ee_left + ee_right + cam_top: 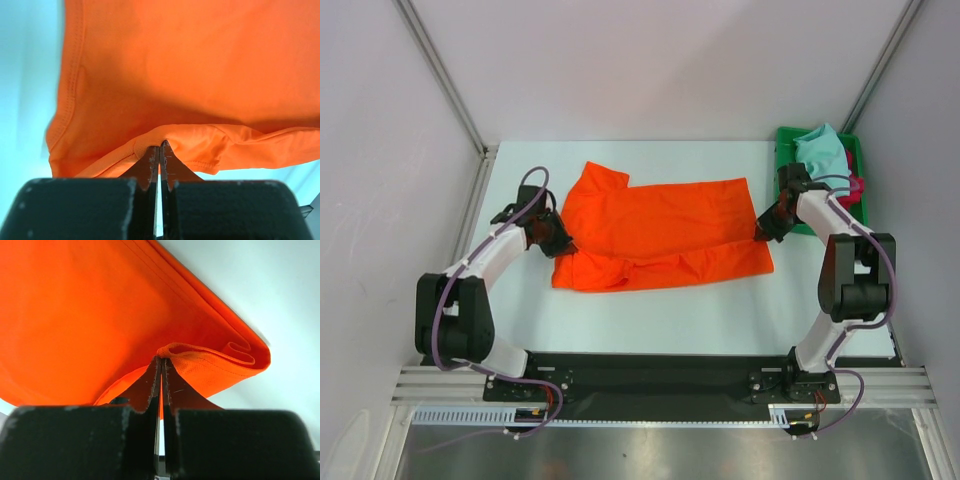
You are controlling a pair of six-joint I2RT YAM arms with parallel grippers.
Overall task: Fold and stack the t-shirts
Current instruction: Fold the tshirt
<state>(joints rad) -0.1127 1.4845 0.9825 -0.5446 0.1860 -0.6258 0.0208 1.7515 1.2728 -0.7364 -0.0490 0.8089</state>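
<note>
At the far right corner of the pale surface (650, 315), a green tray (783, 150) holds a teal t-shirt (820, 150) and a red t-shirt (858, 188), just beside the right arm (820, 215). Mid-surface lies the orange t-shirt (660, 232), partly folded. The left hand (160, 147) pinches its left edge and the right hand (161, 362) its right edge, both pressed together on cloth. Plain pale walls (380, 120) enclose the surface.

Red shirt (857, 187) is mostly buried under the teal shirt (821, 151) in the tray (784, 140), just a sliver peeking out. Both wrist cams chop the orange shirt (200, 65) off at the edges, so no telling its full outline there.
</note>
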